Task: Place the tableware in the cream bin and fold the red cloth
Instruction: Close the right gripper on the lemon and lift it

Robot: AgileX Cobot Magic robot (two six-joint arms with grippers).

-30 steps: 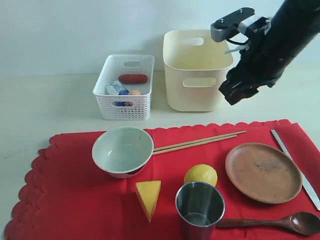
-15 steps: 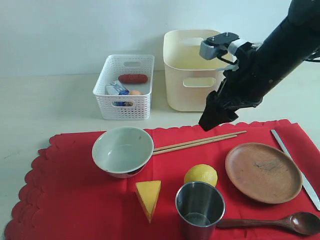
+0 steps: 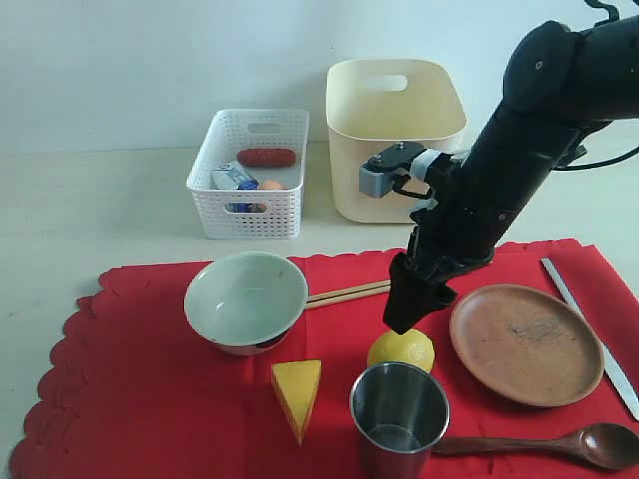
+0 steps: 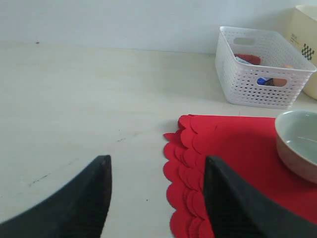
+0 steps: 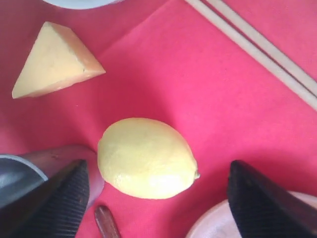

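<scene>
The red cloth lies flat and carries the pale bowl, chopsticks, steel cup, brown plate, knife and dark spoon. The cream bin stands behind the cloth. My right gripper hangs open just above the lemon. In the right wrist view the lemon lies between the spread fingers, untouched. My left gripper is open and well above the bare table, beside the cloth's scalloped edge. It holds nothing and does not show in the exterior view.
A white perforated basket with a sausage, a carton and an egg stands left of the cream bin. A cheese wedge lies between bowl and cup. The right arm reaches across in front of the bin and hides part of the chopsticks.
The right arm has swung down and forward from beside the cream bin's rim, ending low over the lemon. Nothing on the cloth has moved.
</scene>
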